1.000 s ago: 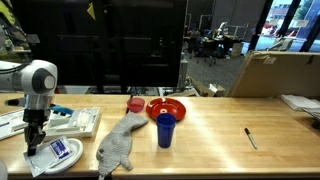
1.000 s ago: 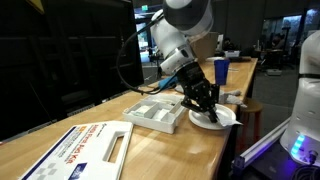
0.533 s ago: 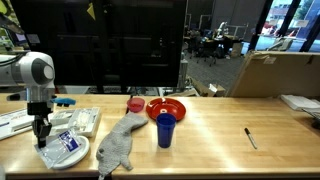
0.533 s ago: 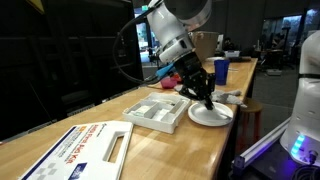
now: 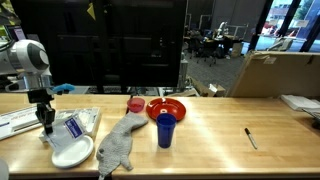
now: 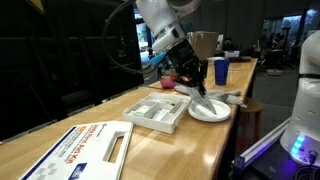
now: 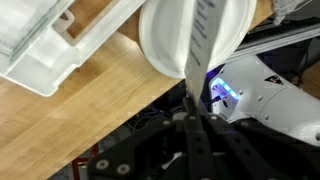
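My gripper [image 5: 46, 126] is shut on one end of a flat white-and-blue packet [image 5: 72, 127], which hangs tilted just above a white plate [image 5: 72, 153] near the table's end. In the wrist view the packet [image 7: 206, 30] runs as a narrow strip from the shut gripper [image 7: 190, 105] across the plate [image 7: 165, 45]. From the other side, the gripper [image 6: 192, 84] stands over the plate [image 6: 210, 113], with the packet [image 6: 198, 96] slanting down toward it. Whether the packet's lower end still touches the plate is unclear.
A white tray [image 5: 88, 119] [image 6: 157, 112] lies beside the plate. A grey cloth [image 5: 118, 145], a blue cup [image 5: 165, 130], a red bowl [image 5: 167, 108] and a small red cup [image 5: 135, 104] sit mid-table. A marker [image 5: 250, 138] lies far off. A flat printed box [image 6: 85, 148] lies beside the tray.
The arm has risen and drawn back from the plate, pulling the packet up with it. The packet lay in the plate before and now hangs tilted above it.
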Robot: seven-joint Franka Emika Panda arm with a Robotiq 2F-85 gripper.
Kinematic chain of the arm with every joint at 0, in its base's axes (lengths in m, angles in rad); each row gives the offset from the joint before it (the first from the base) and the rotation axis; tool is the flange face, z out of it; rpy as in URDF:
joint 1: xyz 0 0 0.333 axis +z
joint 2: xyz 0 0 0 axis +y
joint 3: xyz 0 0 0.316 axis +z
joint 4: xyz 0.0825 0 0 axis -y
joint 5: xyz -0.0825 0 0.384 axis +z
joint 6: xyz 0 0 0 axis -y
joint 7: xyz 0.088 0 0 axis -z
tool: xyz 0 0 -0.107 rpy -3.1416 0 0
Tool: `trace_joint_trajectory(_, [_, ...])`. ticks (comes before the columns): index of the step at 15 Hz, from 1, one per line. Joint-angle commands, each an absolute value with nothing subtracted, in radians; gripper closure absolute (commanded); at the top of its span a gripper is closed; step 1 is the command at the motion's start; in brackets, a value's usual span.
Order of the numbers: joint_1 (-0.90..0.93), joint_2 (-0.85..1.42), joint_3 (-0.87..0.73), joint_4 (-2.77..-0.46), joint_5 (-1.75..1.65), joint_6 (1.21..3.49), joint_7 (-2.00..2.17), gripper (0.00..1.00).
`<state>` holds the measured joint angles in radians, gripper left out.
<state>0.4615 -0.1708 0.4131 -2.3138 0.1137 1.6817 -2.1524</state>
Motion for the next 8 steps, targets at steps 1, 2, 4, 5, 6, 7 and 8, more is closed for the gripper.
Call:
trace_joint_trajectory(1, [0.465, -0.117, 0.421, -2.221, 0.053, 1.617, -2.125, 1.0])
trace_joint_trajectory(2, [0.465, -0.106, 0.423, -2.205, 0.042, 1.609, -2.125, 1.0])
trace_joint_trajectory(4, [0.464, -0.083, 0.426, -2.172, 0.022, 1.595, -2.13, 1.0])
trace_joint_trajectory(5, [0.464, -0.072, 0.427, -2.158, 0.013, 1.591, -2.13, 1.0])
trace_joint_trajectory(6, [0.464, -0.059, 0.429, -2.143, 0.004, 1.584, -2.132, 1.0])
trace_joint_trajectory(7, [0.464, -0.048, 0.43, -2.132, -0.004, 1.583, -2.133, 1.0])
trace_joint_trajectory(8, [0.464, -0.038, 0.433, -2.119, -0.015, 1.578, -2.133, 1.0])
